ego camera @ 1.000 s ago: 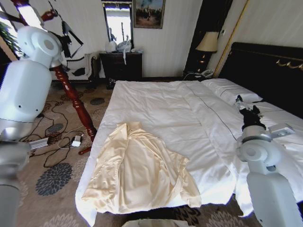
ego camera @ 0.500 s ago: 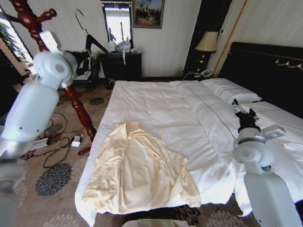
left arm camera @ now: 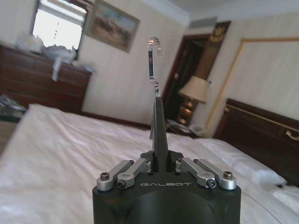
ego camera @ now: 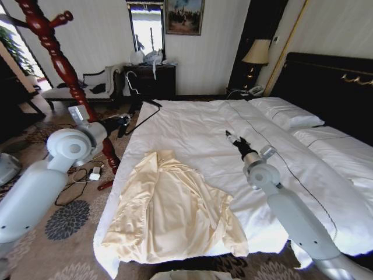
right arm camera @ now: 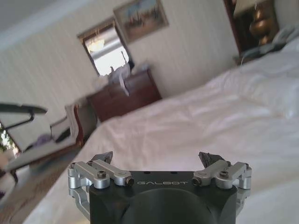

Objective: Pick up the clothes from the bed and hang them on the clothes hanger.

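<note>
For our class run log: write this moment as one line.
left claw: shut on black wire hanger | right claw: open | cream-yellow shirt: on white-duveted bed

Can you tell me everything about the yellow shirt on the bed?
The shirt is pale cream-yellow, of thin soft-looking fabric, with long sleeves and a collar. It lies spread flat and a bit wrinkled on the white duvet at the near left corner of the bed, collar toward the far side of the bed. Only the duvet touches it.

Dark dresser (ego camera: 150, 80) against far wall, framed painting (ego camera: 184, 16) above; table lamp (ego camera: 255, 52) beside headboard.
</note>
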Motion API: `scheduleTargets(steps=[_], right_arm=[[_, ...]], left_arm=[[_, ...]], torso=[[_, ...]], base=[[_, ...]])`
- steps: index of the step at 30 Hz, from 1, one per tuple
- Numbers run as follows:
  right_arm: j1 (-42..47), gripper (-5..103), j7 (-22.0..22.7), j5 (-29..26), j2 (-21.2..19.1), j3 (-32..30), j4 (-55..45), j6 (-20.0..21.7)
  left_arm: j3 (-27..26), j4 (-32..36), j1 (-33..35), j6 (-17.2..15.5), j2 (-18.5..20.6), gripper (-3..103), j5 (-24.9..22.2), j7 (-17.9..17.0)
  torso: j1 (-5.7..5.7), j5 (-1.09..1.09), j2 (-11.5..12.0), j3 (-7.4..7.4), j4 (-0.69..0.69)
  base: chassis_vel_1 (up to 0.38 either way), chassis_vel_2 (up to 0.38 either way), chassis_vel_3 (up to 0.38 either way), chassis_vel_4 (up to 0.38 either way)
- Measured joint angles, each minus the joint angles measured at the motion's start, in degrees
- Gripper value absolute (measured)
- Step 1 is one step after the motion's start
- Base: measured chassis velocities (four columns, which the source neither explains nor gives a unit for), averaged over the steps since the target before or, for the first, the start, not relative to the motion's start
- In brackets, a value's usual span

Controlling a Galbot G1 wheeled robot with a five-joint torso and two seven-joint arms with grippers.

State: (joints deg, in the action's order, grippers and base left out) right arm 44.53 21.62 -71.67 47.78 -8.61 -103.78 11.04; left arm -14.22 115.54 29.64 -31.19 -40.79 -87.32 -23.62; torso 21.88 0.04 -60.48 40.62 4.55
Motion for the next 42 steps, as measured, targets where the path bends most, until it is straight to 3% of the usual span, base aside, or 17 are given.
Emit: scheduleTargets(steps=[3, 6, 10, 12, 13, 16, 19, 23, 30, 32, 33, 35, 40, 42], right_arm=[[-1.92, 100, 2.32, -1.25, -0.43, 5.11, 0.08, 2.59], [-5.52, 100, 4.51, -1.16, 0.37, 12.69, 0.22, 5.34], [-8.90, 100, 4.18, 1.43, 1.33, 19.68, 0.94, 6.09], [-11.69, 100, 2.06, 6.46, 2.22, 25.29, 2.66, 6.09], [-11.69, 100, 2.06, 6.46, 2.22, 25.29, 2.66, 6.09], [-15.69, 100, -2.91, 16.86, 3.25, 32.84, 6.50, 5.34], [-17.88, 100, -5.99, 20.39, 3.86, 36.43, 8.59, 5.40], [-21.36, 100, -8.32, 20.61, 4.61, 41.21, 11.07, 7.42], [-24.23, 103, -12.49, 18.73, 6.83, 42.27, 15.95, 8.53], [-24.91, 99, -12.50, 18.01, 7.90, 42.07, 17.57, 8.89], [-25.74, 89, -12.62, 17.94, 9.17, 41.87, 19.79, 9.13], [-25.99, 89, -12.64, 17.94, 9.58, 41.84, 20.52, 9.33], [-25.89, 62, -9.92, 16.05, 10.00, 41.60, 21.46, 12.35], [-25.72, 62, -9.42, 15.66, 9.90, 41.60, 21.28, 12.72]], left_arm=[[-0.99, 1.71, 3.27, -0.49, -1.06, 16, 1.69, -0.44], [-4.52, 5.29, 8.75, -0.69, -2.08, 16, 2.73, -0.91], [-6.97, 8.32, 11.60, -0.76, -3.50, 16, 3.30, -1.28], [-8.43, 10.03, 12.25, -0.78, -4.54, 16, 3.35, -1.65], [-8.43, 10.03, 12.25, -0.78, -4.54, 16, 3.35, -1.65], [-10.28, 11.52, 12.23, -0.80, -4.81, 16, 2.59, -2.26], [-11.20, 12.36, 12.24, -0.85, -4.21, 16, 1.82, -2.60], [-13.10, 14.06, 12.68, -1.05, -2.94, 16, 0.48, -2.94], [-15.54, 15.82, 13.54, -1.55, -1.94, 16, -1.24, -3.81], [-16.11, 16.27, 14.05, -1.61, -1.70, 16, -1.36, -3.91], [-16.82, 16.84, 14.76, -1.64, -1.50, 16, -1.47, -4.02], [-17.08, 17.05, 15.07, -1.66, -1.41, 16, -1.49, -4.05], [-18.42, 17.85, 16.57, -1.71, -0.88, 16, -1.59, -4.33], [-18.54, 17.92, 16.67, -1.71, -0.87, 16, -1.64, -4.36]], torso=[[0.00, -0.03, 0.00, 0.00, -0.01], [0.00, -0.07, 0.00, 0.00, -0.15], [-0.01, -0.05, 0.00, 0.00, -0.13], [0.00, -0.05, 0.00, 0.00, -0.06], [0.00, -0.05, 0.00, 0.00, -0.06], [0.00, -0.05, 0.00, 0.00, -0.10], [0.00, -0.05, 0.00, 0.00, -0.09], [0.00, -0.04, 0.00, 0.00, -0.09], [0.00, -0.04, 0.00, 0.00, -0.08], [0.00, -0.05, 0.00, 0.00, -0.08], [0.00, -0.05, 0.00, 0.00, -0.10], [0.00, -0.05, 0.00, 0.00, -0.11], [0.00, -0.05, 0.00, 0.00, -0.08], [0.00, -0.04, 0.00, 0.00, -0.08]], base=[[0.000, 0.000, 0.000, 0.000], [0.000, 0.000, 0.000, 0.000], [0.000, 0.000, 0.000, 0.000], [0.000, 0.000, 0.000, 0.000], [0.000, 0.000, 0.000, 0.000], [0.000, 0.000, 0.000, 0.000], [0.000, 0.000, 0.000, 0.000], [0.000, 0.000, 0.000, 0.000], [0.000, 0.000, 0.000, 0.000], [0.000, 0.000, 0.000, 0.000], [0.000, 0.000, 0.000, 0.000], [0.000, 0.000, 0.000, 0.000], [0.000, 0.000, 0.000, 0.000], [0.000, 0.000, 0.000, 0.000]])
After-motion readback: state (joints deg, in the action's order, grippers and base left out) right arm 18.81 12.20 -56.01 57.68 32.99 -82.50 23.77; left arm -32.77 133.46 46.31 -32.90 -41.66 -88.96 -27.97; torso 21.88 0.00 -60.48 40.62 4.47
